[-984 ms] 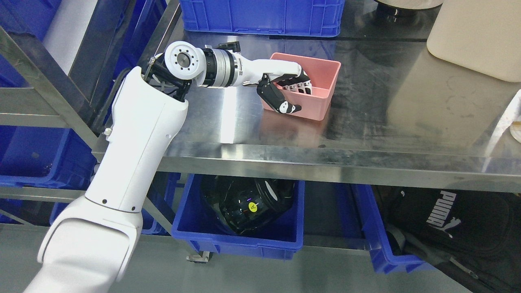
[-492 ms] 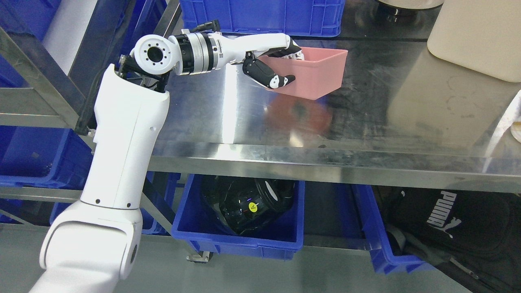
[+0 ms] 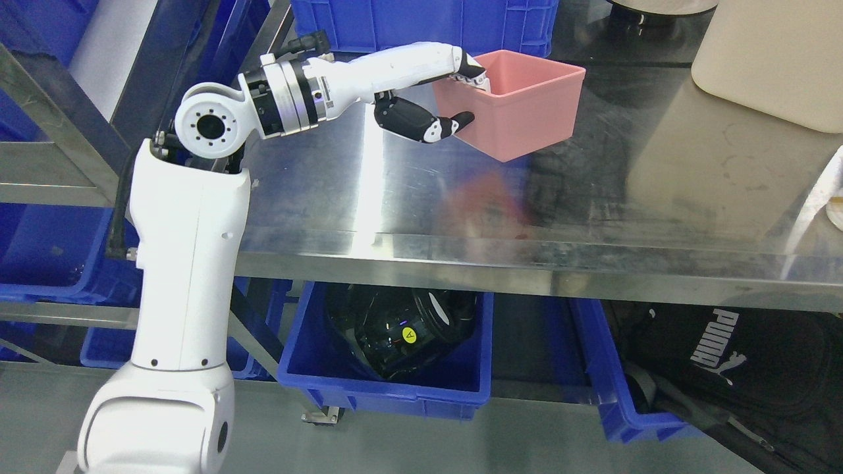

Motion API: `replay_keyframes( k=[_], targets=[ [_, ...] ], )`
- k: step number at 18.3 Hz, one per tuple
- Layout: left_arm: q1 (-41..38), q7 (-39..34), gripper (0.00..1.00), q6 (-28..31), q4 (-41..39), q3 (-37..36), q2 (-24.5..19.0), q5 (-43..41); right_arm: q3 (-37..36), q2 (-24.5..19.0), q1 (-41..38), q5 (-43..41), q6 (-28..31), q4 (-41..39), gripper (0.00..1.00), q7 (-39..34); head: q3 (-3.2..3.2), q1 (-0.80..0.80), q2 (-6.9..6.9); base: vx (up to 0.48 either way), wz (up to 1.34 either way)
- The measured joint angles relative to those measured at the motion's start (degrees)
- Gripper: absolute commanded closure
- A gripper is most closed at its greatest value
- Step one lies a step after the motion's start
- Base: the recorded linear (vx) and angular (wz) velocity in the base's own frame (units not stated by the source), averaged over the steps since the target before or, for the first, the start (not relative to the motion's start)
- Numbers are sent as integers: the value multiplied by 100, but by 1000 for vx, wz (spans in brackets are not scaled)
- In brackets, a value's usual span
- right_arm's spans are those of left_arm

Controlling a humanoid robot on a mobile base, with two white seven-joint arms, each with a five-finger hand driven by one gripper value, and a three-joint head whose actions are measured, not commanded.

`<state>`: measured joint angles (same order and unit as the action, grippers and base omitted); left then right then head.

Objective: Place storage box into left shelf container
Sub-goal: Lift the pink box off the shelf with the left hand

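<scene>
**Spotter:** Pink storage box [image 3: 523, 108] is what you want to watch. Your left hand [image 3: 438, 99] has it pinched by the near wall: fingers [image 3: 471, 69] hooked over the rim and into the box, thumb [image 3: 431, 126] pressed against the outer face.

**Operator:** Is it sitting on the table?

**Spotter:** No. You have it lifted clear of the steel tabletop [image 3: 593, 197], tilted, with its lowest corner hanging above a blurred pink reflection in the metal.

**Operator:** Where does that put it against the shelving?

**Spotter:** You are well to the right of the metal shelf frame [image 3: 59, 131] on the picture's left. Blue containers sit in that frame; the one at mid height [image 3: 46, 250] is partly behind your forearm [image 3: 184, 263]. A further blue crate [image 3: 421, 23] stands at the back of the tabletop, just behind the wrist and the box's rim.

**Operator:** Anything else near your load?

**Spotter:** A cream-coloured object [image 3: 777, 59] lies at the upper right of the table, well apart from the box. Under the table, a blue bin [image 3: 388, 388] holds something black and glossy, and a black bag [image 3: 731, 355] with white lettering sits to its right.

**Operator:** And the other arm?

**Spotter:** Your right arm does not show anywhere in this view.
</scene>
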<state>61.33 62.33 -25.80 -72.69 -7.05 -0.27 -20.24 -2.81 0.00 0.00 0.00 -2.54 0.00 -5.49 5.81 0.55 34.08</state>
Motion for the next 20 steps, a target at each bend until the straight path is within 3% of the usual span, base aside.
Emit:
replay_keyframes(
  k=[9,20],
  targets=[
    [-781,-40,99,-752,-1017,405,16,16,0,0,0,0,0,0,0,0,0,0,0,0,0],
    [-1118,-72,100,-1018,-1568,607,22,20,0,0,0,0,0,0,0,0,0,0,0,-20,46]
  ],
)
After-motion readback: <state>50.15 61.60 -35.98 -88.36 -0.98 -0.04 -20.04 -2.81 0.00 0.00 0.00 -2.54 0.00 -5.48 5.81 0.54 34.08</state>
